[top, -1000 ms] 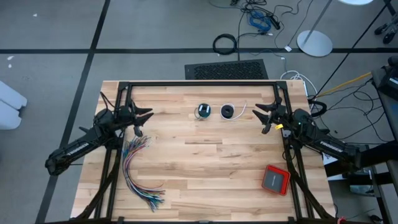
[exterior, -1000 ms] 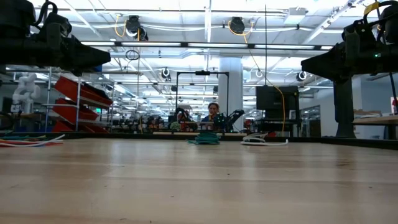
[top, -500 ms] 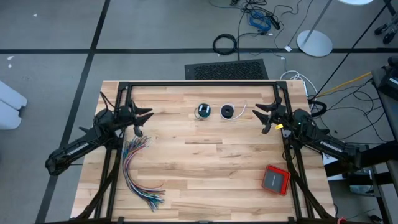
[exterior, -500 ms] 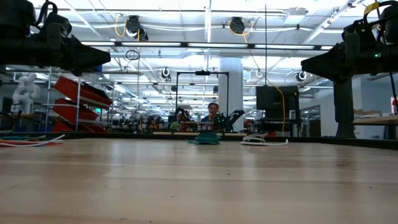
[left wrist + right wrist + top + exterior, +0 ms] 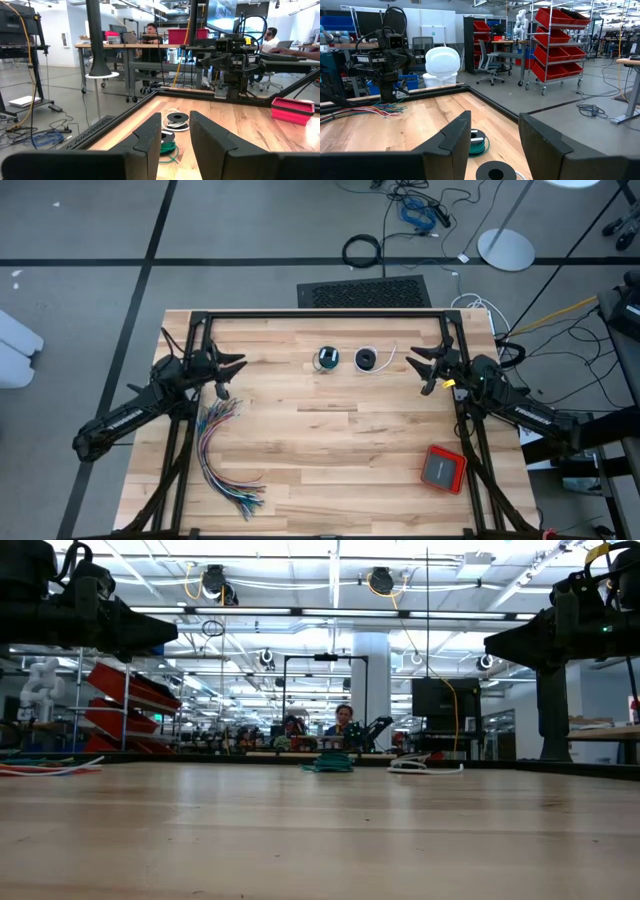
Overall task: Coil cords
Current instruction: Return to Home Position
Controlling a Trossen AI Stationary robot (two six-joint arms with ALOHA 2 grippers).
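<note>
Left gripper at 9 o'clock and right gripper at 3 hang open, empty; green cord and white cord sit coiled at the table's 12, and I'd judge them light, springy, best pinched across the windings.

Matte black jointed arms, yellow tag behind the right gripper, broad dark fingers
</note>
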